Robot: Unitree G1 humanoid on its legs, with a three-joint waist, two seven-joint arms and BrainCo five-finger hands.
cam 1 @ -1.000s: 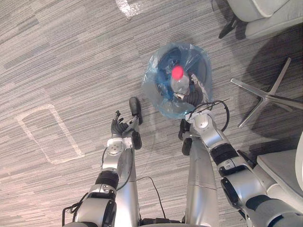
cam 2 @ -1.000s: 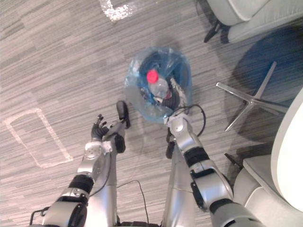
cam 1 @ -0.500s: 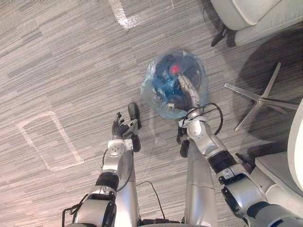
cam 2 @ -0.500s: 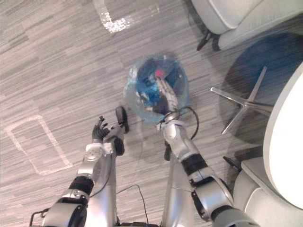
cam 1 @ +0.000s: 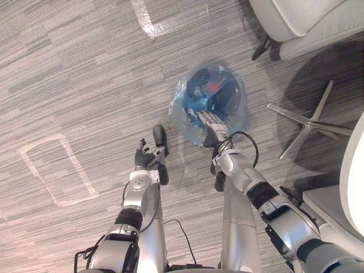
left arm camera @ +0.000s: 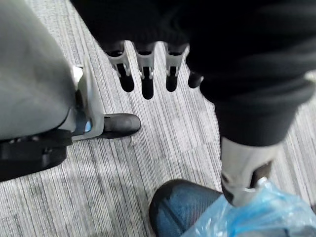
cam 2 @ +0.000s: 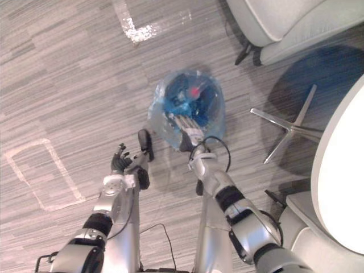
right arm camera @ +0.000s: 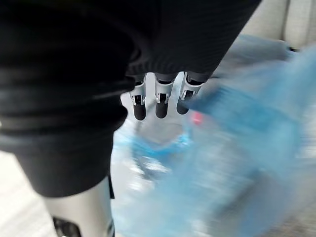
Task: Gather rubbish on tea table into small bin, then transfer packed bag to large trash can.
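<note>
The small bin (cam 1: 241, 91) stands on the grey striped carpet (cam 1: 85, 85), lined with a blue bag (cam 1: 181, 109) whose crumpled plastic spills over the rim all round. Inside, among dark and blue rubbish, a red cap (cam 1: 213, 86) shows toward the bin's 12 o'clock side. The right hand (cam 1: 211, 123) reaches to the bin's 6 o'clock edge, its fingers (right arm camera: 157, 104) straight and spread against the bag's near side. Nothing is gripped that I can see, and whether the fingertips actually touch the plastic cannot be told. The left hand (cam 1: 147, 158) hangs over bare carpet at about 8 o'clock from the bin and well apart from it, fingers (left arm camera: 146, 79) relaxed and nearly straight, thumb held off to the side, holding nothing. A metal star-shaped chair base (cam 1: 307, 120) lies at 3 o'clock from the bin, and a pale armchair (cam 1: 307, 23) stands at 1 o'clock. A white tape corner (cam 1: 147, 18) marks the floor at 11 o'clock, and a taped rectangle (cam 1: 37, 149) lies at 9 o'clock from the left hand. The rounded white table (cam 2: 341, 170) curves in at 4 o'clock.
</note>
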